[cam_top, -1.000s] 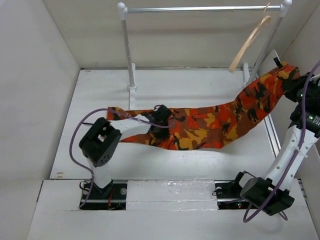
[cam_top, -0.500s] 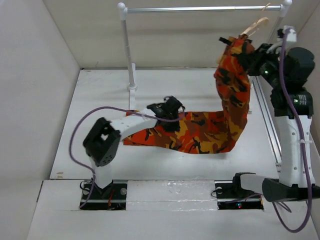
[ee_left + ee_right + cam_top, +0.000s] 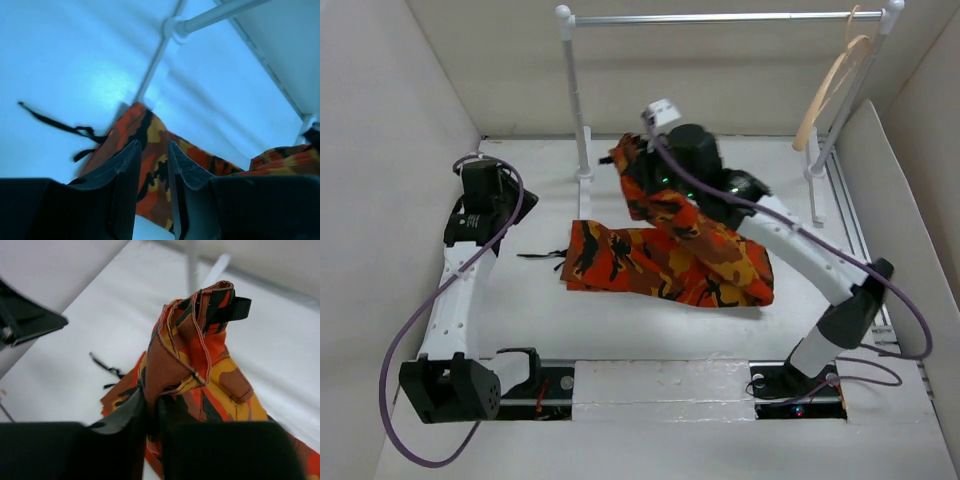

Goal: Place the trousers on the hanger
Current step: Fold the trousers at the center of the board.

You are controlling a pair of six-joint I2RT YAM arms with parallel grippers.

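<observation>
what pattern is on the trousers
The trousers are camouflage print in orange, red, yellow and dark brown-black, clearest in the top external view.

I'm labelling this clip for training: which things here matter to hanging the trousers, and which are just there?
Belongs to the job:
- the trousers, one end lifted
- the hanger, hanging at the far right
- right tool, shut on the trousers' end

Just there:
- clothes rail, carrying the hanger
- left tool, empty, clear of the cloth
</observation>
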